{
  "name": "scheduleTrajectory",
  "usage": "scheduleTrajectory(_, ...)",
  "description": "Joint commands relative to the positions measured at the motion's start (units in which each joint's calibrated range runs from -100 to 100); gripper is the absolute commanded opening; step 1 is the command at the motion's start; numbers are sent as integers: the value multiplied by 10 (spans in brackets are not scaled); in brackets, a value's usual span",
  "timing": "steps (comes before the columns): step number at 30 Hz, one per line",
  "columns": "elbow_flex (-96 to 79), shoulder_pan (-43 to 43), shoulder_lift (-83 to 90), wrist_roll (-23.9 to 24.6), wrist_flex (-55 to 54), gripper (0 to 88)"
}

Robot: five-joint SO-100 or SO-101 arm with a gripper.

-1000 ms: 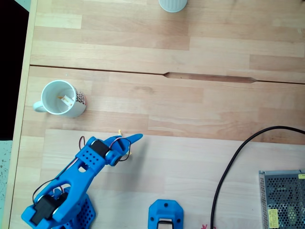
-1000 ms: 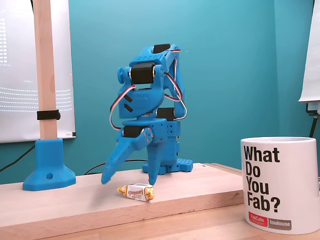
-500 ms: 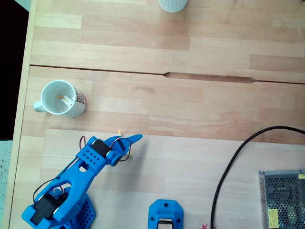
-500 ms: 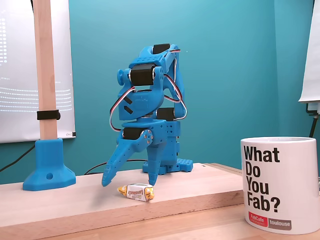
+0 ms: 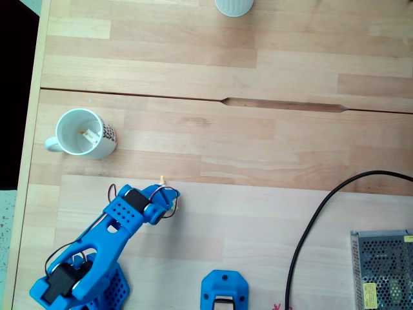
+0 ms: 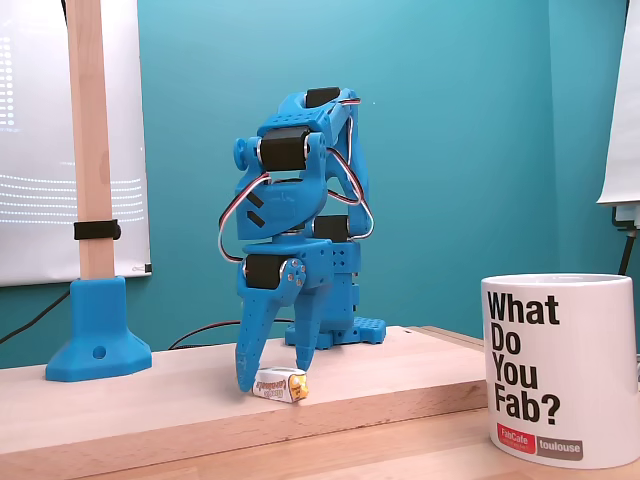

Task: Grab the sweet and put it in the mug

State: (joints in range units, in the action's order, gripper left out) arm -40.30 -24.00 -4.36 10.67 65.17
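The sweet, white with yellow twisted ends, lies on the raised wooden board near its front edge. In the fixed view from above only its yellow tip peeks out past the blue arm. My blue gripper points down with one finger on each side of the sweet, still partly open. From above the gripper sits below and to the right of the mug. The white mug, with dark lettering, stands on the lower board to the right.
A small pale and yellow thing lies inside the mug. A plain white cup stands at the far edge. A black cable and a metal mesh box lie at the right. A blue post base stands beside the arm.
The jaw that stuck out to the side has swung in, so the open gripper has partly closed around the sweet. The arm and the sweet stayed in place.
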Motion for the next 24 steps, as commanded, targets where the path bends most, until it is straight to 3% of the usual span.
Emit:
scheduleTrajectory(1,51,-21,7,-2,3,301)
scheduleTrajectory(8,126,-106,-23,-3,3,301)
scheduleTrajectory(24,116,-69,-51,1,3,302)
